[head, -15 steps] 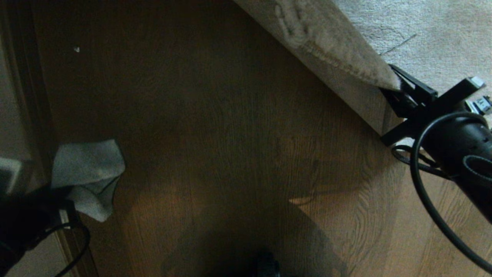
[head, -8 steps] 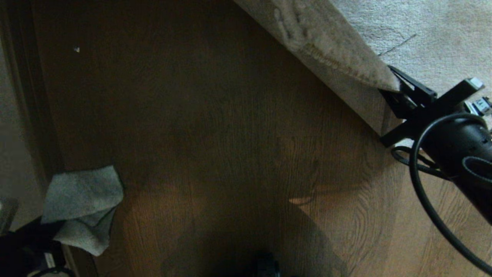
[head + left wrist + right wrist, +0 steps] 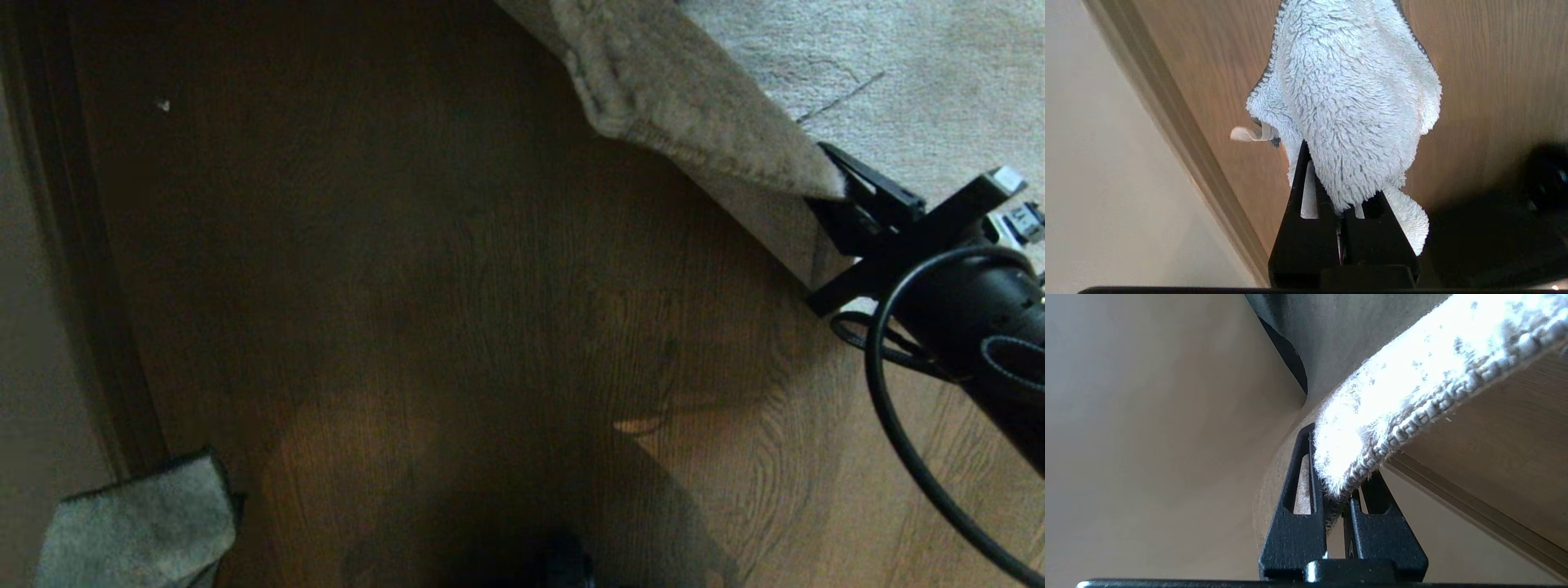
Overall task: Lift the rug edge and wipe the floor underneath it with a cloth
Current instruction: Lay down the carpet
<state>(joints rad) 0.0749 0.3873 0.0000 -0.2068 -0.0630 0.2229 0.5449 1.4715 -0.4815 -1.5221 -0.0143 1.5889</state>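
In the head view, the rug edge (image 3: 702, 139) was raised off the floor (image 3: 490, 310), its corner folded up so that the pile side faced the camera and the paler backing hung beneath it. The right gripper (image 3: 841, 214) was clamped on that corner at the rug's near tip, with the black arm and its looped cable just behind it, on the side away from the bare planks. Well apart from the rug edge, by the baseboard (image 3: 106, 343) along the wall, only a part of the cloth (image 3: 143, 531) showed above the frame's lower border; the left gripper itself was out of this view. A small pale speck (image 3: 163, 104) lay on the planks, level with the rug edge but close to the baseboard.

In the left wrist view, the left gripper (image 3: 1341, 212) was closed on the cloth (image 3: 1351, 102), which spread past the fingertips in a thick terry bunch. A small white tag (image 3: 1247, 134) stuck out from the cloth's side. The floor (image 3: 1486, 81) lay behind the cloth, and the baseboard (image 3: 1180, 134) ran just beside it.

In the right wrist view, the right gripper (image 3: 1340, 498) pinched the rug edge (image 3: 1412, 392) between nearly closed jaws, the stitched hem running out from the fingertips. The paler backing (image 3: 1167, 416) curved away on one side of the hem, and the floor (image 3: 1506, 449) showed on the other.
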